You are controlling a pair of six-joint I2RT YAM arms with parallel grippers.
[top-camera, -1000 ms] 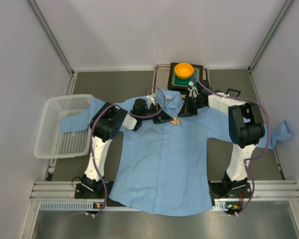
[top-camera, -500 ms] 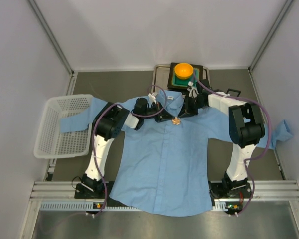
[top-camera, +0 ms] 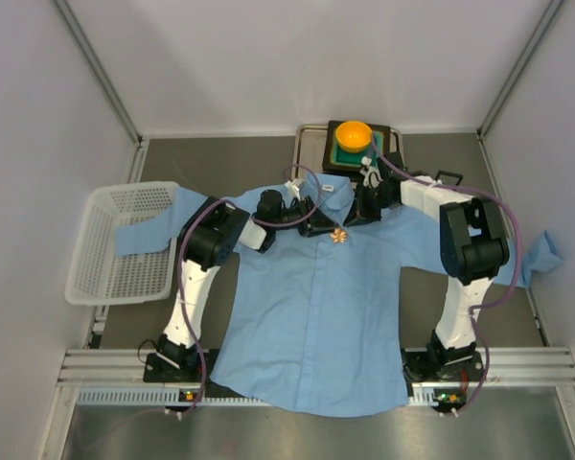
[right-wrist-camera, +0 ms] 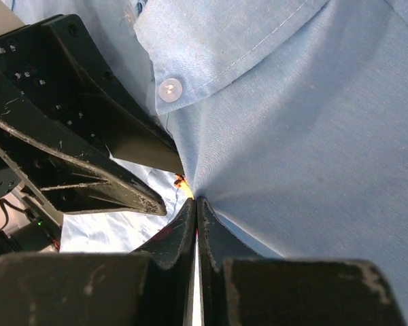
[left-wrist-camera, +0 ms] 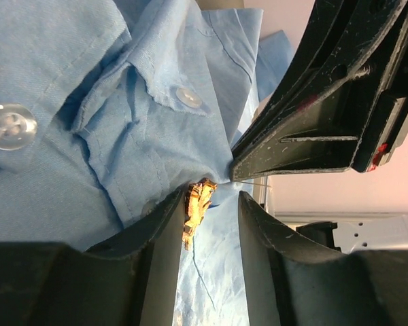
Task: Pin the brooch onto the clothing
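The light blue shirt [top-camera: 311,307] lies spread flat, collar at the back. The tiny red-orange brooch [top-camera: 339,235] sits on the placket just below the collar. My left gripper [top-camera: 321,227] reaches in from the left and is open. In the left wrist view the brooch [left-wrist-camera: 198,204] lies against one of its fingers [left-wrist-camera: 160,231], beside a fold of shirt [left-wrist-camera: 122,136]. My right gripper [top-camera: 360,213] comes from the right and is shut, pinching a tented bit of shirt fabric [right-wrist-camera: 279,136] at its tips [right-wrist-camera: 196,202]. A sliver of the brooch [right-wrist-camera: 180,181] shows just beyond them.
An orange bowl [top-camera: 354,134] stands on a green and black stand behind the collar. A white basket [top-camera: 125,240] sits at the left, with the left sleeve lying over its edge. The right sleeve end [top-camera: 541,254] lies near the right wall.
The left gripper has shifted slightly near the collar and the brooch sits a touch lower on the placket. The right gripper has kept its pinch.
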